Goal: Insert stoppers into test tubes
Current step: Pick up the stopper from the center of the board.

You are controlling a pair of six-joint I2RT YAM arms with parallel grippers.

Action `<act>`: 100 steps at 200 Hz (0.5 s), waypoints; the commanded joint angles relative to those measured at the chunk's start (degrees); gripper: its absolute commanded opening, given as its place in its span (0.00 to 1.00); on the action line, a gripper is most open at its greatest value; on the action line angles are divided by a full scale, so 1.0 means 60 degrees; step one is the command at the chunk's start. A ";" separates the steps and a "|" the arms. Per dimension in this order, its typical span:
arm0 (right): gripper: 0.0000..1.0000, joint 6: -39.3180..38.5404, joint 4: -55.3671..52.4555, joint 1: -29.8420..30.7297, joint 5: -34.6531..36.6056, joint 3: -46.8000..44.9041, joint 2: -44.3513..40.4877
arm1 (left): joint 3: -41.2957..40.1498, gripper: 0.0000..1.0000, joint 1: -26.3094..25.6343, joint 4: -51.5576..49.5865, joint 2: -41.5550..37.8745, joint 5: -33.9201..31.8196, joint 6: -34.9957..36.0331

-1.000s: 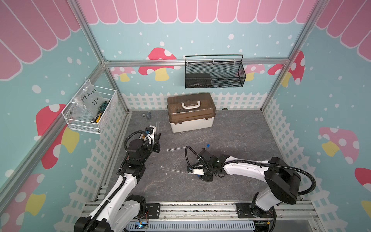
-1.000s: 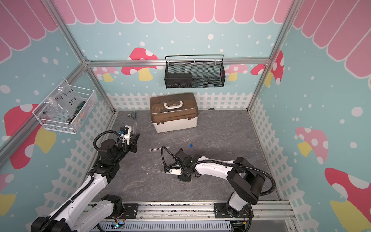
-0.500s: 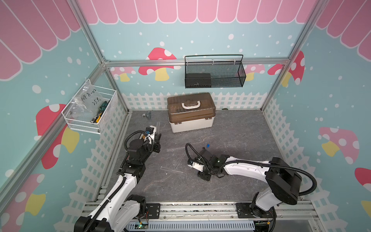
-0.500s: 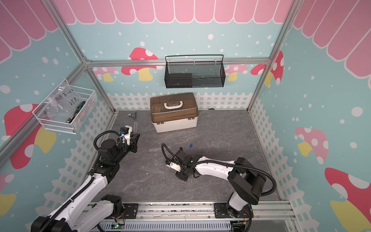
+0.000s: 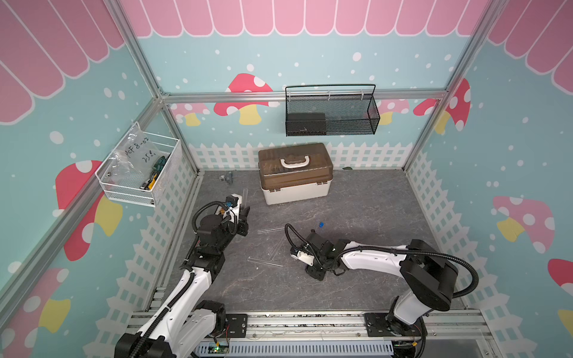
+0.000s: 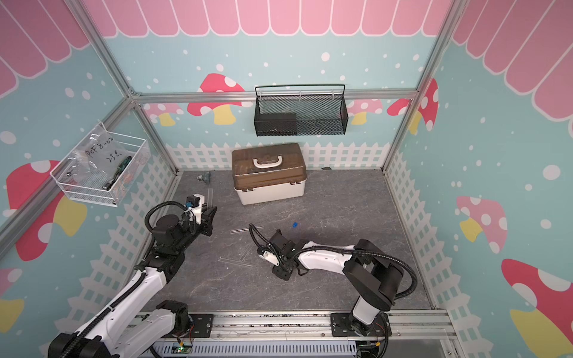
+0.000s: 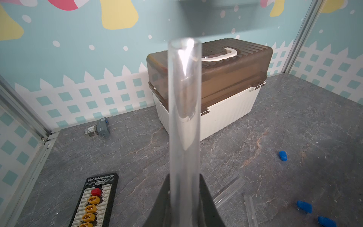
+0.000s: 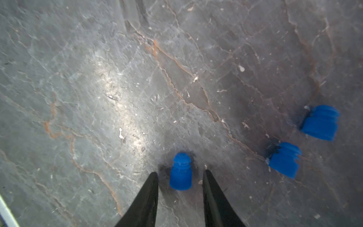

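Observation:
My left gripper is shut on a clear test tube, which sticks out from the jaws with its open mouth at the far end; both top views show it raised near the left wall. Three more test tubes lie on the floor mid-table. My right gripper is open and points down at the floor, with one blue stopper standing between its fingertips, a gap on each side. Two other stoppers lie beside it. A further stopper lies behind the right arm.
A brown-lidded white box stands at the back centre. In the left wrist view, a black board with yellow connectors lies below the left arm and a small grey device sits in the back left corner. Wire baskets hang on the walls.
My right gripper has shifted a little to the left, low over the floor. The left arm holds still with its tube.

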 commanded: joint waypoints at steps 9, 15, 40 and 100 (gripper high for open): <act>0.33 -0.0042 0.0066 0.0006 0.0133 0.0064 0.0245 | -0.0097 0.00 0.0031 0.0199 0.0037 0.0158 -0.0056; 0.32 -0.0034 0.0075 0.0009 0.0129 0.0064 0.0268 | -0.0095 0.00 0.0028 0.0191 0.0044 0.0159 -0.0056; 0.30 -0.0063 0.0087 0.0012 0.0083 0.0070 0.0326 | -0.0101 0.00 0.0023 0.0186 0.0045 0.0159 -0.0056; 0.27 -0.0111 0.0082 0.0012 0.0067 0.0127 0.0438 | -0.0103 0.00 0.0023 0.0204 0.0054 0.0166 -0.0041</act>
